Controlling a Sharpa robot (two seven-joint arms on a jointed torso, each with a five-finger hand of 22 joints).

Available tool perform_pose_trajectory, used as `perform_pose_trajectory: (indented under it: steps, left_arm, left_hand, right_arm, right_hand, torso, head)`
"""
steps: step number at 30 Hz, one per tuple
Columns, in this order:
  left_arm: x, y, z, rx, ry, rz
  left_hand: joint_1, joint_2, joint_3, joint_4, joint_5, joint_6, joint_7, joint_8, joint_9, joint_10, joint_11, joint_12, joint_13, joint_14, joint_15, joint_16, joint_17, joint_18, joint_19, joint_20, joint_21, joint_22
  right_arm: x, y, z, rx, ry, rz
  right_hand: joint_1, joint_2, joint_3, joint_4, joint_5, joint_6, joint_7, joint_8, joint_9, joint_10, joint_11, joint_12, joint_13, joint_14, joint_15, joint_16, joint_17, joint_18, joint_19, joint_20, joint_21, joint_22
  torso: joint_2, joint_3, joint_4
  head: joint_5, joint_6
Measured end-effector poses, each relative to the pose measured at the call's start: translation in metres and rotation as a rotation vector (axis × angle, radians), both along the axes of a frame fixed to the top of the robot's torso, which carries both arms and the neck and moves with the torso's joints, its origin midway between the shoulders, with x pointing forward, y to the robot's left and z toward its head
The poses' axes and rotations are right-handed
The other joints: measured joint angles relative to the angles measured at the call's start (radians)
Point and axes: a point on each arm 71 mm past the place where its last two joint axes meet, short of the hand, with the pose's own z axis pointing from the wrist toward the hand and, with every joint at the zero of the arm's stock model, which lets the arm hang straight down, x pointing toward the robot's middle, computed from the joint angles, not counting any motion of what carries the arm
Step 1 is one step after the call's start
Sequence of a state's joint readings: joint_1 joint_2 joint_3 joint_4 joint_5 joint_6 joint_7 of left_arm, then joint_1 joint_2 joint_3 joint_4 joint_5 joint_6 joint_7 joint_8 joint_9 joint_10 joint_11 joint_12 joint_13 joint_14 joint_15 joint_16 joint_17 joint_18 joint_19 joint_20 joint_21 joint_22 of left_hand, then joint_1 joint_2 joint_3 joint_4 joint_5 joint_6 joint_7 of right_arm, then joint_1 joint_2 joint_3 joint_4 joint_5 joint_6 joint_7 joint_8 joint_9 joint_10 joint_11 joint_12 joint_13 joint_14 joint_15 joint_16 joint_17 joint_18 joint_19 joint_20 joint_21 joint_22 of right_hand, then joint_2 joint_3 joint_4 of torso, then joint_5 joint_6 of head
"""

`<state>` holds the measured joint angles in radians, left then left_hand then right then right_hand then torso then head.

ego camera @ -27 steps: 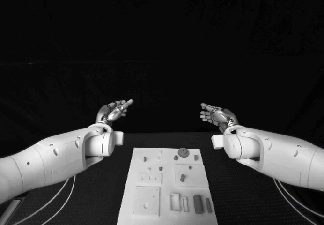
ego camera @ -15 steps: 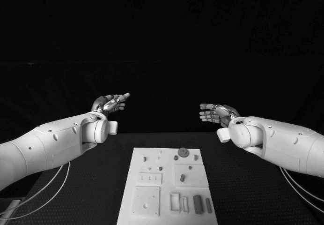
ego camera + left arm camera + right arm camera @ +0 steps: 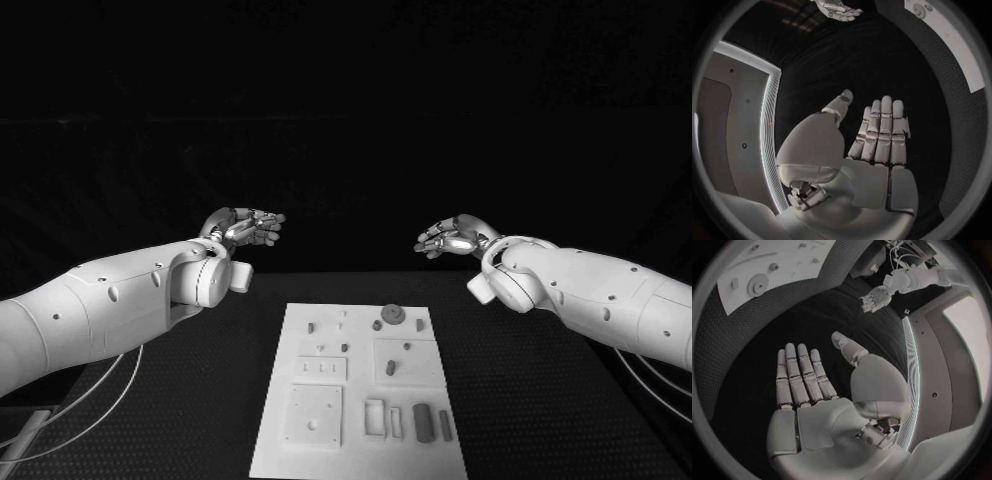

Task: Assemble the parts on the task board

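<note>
While moving, both robot hands (image 3: pixel 248 228) (image 3: pixel 450 238) empty

We read lab test cell: black curtain (image 3: pixel 346 120) across frame top, black table (image 3: pixel 562 400) below, white task board (image 3: pixel 361 395) at centre.

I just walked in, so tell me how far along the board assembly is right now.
Barely started, by the look of it. The left robot hand and right robot hand are raised beyond the task board, both holding nothing. The parts lie on the board, so picking and placing them seems still ahead.
</note>
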<state>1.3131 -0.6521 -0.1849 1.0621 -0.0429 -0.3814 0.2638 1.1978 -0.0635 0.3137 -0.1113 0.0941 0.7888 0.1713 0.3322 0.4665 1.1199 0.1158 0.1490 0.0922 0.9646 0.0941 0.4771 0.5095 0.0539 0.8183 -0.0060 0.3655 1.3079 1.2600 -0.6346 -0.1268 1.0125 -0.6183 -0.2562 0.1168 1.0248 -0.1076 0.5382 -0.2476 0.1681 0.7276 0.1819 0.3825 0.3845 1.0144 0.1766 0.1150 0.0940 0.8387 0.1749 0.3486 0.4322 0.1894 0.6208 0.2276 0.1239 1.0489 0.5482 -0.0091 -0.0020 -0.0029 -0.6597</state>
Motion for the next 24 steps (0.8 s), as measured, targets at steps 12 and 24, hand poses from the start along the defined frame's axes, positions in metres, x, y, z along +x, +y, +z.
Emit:
perform_pose_trajectory:
  steps: [12, 24]
  left_arm:
    - [-0.031, -0.013, 0.002, -0.003, 0.005, -0.130]
    - [-0.060, -0.032, 0.006, -0.020, 0.004, -0.238]
  left_hand:
    - [-0.024, -0.011, 0.102, -0.086, -0.002, 0.049, -0.004, -0.005, 0.000, 0.103, -0.014, -0.006, 0.024, 0.036, -0.015, 0.003, 0.047, 0.000, 0.010, -0.010, 0.074, 0.000]
    - [-0.093, -0.042, 0.119, -0.105, -0.037, 0.036, 0.009, -0.025, -0.004, 0.075, 0.006, -0.054, 0.018, 0.034, -0.013, -0.020, 0.062, -0.001, -0.002, -0.010, 0.087, 0.000]
  right_arm:
    - [-0.012, 0.031, 0.002, -0.325, -0.124, 0.200]
    - [-0.021, 0.052, -0.007, -0.596, -0.229, 0.325]
  right_hand:
    - [0.044, -0.032, 0.080, -0.006, -0.042, 0.081, -0.009, 0.006, -0.003, 0.096, -0.028, 0.000, 0.014, 0.145, -0.063, 0.058, 0.073, 0.043, 0.154, -0.006, 0.054, 0.009]
    - [0.094, -0.076, 0.159, -0.001, -0.106, 0.113, -0.018, -0.003, -0.007, 0.157, -0.050, -0.029, 0.017, 0.359, -0.151, 0.126, 0.202, 0.066, 0.386, -0.079, 0.160, 0.037]
  torso:
    - [0.029, 0.0027, 0.0084]
    - [0.092, 0.0081, 0.0246]
  head:
    - [-0.009, 0.004]
    - [-0.025, 0.016]
